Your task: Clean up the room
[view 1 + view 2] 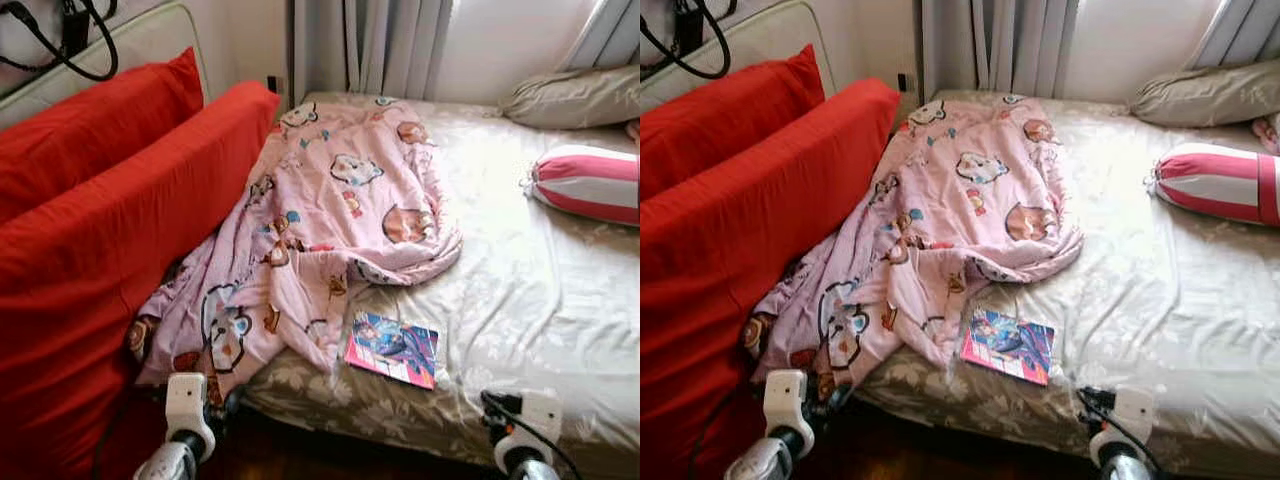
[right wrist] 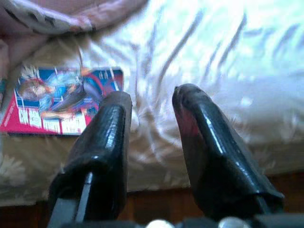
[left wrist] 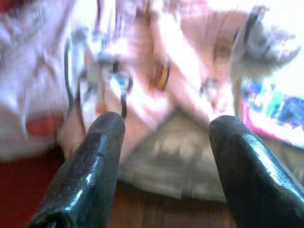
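Note:
A crumpled pink blanket with cartoon prints lies across the left half of the bed and hangs over its front edge. A colourful comic book lies flat on the beige floral sheet near that front edge, just right of the blanket's hem. My left gripper is open with nothing in it, low in front of the bed and facing the hanging blanket. My right gripper is open a little and holds nothing. It hovers at the bed's front edge, right of the comic book.
Two big red cushions lean along the bed's left side against a pale headboard. A red-and-white striped bolster and a beige pillow lie at the far right. Curtains hang behind. Dark wood floor lies below the bed's edge.

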Controlling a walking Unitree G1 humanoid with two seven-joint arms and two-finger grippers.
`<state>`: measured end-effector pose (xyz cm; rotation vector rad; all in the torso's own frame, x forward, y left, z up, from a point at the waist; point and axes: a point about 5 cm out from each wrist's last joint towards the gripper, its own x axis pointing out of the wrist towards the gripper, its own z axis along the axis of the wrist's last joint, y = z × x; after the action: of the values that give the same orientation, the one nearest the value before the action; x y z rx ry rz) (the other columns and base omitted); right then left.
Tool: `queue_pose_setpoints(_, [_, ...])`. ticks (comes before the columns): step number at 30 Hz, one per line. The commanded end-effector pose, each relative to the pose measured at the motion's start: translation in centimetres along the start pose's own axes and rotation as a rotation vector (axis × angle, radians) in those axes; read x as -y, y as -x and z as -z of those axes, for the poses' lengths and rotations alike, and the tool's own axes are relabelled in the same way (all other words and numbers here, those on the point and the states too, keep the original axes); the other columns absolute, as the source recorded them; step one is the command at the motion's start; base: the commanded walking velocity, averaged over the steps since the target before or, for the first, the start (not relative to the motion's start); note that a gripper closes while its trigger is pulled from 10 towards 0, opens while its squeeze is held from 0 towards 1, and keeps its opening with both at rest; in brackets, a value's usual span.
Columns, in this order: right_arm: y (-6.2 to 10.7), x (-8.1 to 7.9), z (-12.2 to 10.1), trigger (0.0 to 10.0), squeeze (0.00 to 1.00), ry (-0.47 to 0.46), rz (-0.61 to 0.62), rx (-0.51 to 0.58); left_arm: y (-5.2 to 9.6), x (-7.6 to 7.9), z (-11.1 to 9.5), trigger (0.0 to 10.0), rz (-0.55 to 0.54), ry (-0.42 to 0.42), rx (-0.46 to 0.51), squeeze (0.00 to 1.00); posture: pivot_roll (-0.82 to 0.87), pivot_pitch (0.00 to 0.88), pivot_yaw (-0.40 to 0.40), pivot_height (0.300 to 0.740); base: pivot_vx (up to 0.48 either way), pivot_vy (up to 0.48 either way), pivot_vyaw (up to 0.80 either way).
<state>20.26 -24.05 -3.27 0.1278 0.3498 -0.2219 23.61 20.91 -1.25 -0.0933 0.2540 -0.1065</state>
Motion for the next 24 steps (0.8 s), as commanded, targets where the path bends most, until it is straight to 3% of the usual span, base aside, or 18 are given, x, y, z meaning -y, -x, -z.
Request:
queue_pose_setpoints(1, [0.2,-0.4,-0.4,10.0,0.0,0.011,-0.028,0.043,0.2,0.1,-0.4,10.0,0.02,-0.003,0.038,0.0,0.08,0.034,-0.039,0.74,0.0,0.0,0.0])
queue_pose_setpoints(6, [1.5,-1.1,-1.8,10.0,0.0,0.051,-0.098,0.147,1.3,0.1,-2.2,10.0,0.063,-0.051,0.132,0.0,0.06,0.026,-0.036,0.74,0.0,0.0,0.0])
queue_pose_setpoints(10, [2.0,-1.1,-1.9,10.0,0.0,0.049,-0.102,0.16,1.7,0.2,-2.5,10.0,0.068,-0.056,0.144,0.0,0.05,0.036,-0.031,0.74,0.0,0.0,0.0])
queue_pose_setpoints(13, [3.5,-1.1,-1.1,10.0,0.0,0.023,-0.13,0.127,2.5,0.3,-2.8,10.0,0.065,-0.024,0.148,0.0,0.04,0.064,-0.033,0.74,0.0,0.0,0.0])
queue_pose_setpoints(17, [3.2,-0.2,1.8,10.0,0.0,0.002,-0.039,-0.024,2.6,0.3,0.2,10.0,0.043,0.01,-0.003,0.0,0.05,0.083,-0.036,0.74,0.0,0.0,0.0])
queue_pose_setpoints(22, [3.2,-1.1,4.9,10.0,0.0,-0.007,-0.079,-0.254,2.7,0.4,4.0,10.0,0.006,0.023,-0.248,0.0,0.05,0.084,-0.04,0.74,0.0,0.0,0.0])
queue_pose_setpoints(24, [3.3,-1.1,5.3,10.0,0.0,-0.008,-0.075,-0.282,2.8,0.4,4.3,10.0,0.0,0.024,-0.274,0.0,0.04,0.08,-0.041,0.74,0.0,0.0,0.0])
